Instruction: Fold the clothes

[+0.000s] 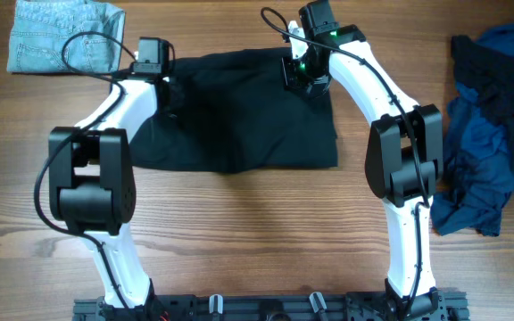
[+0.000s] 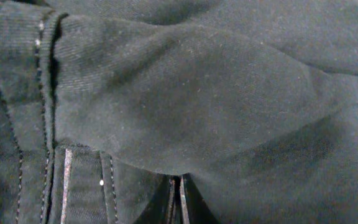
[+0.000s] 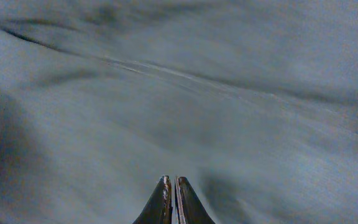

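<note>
The clothes (image 1: 239, 116), black shorts, lie spread flat across the back middle of the table. My left gripper (image 1: 157, 78) is at their upper left corner. In the left wrist view its fingers (image 2: 179, 182) are shut, with a raised fold of black cloth (image 2: 185, 93) bunched right at the tips beside a stitched seam. My right gripper (image 1: 303, 78) sits over the upper right part of the shorts. The right wrist view shows that gripper (image 3: 173, 180) shut just above the blurred dark fabric (image 3: 166, 93), with no cloth showing between the tips.
A light-blue denim garment (image 1: 65, 34) lies at the back left corner. A heap of royal-blue and navy cloth (image 1: 489, 134) lies at the right edge. Wooden table (image 1: 257, 223) shows in front of the shorts, between the arm bases.
</note>
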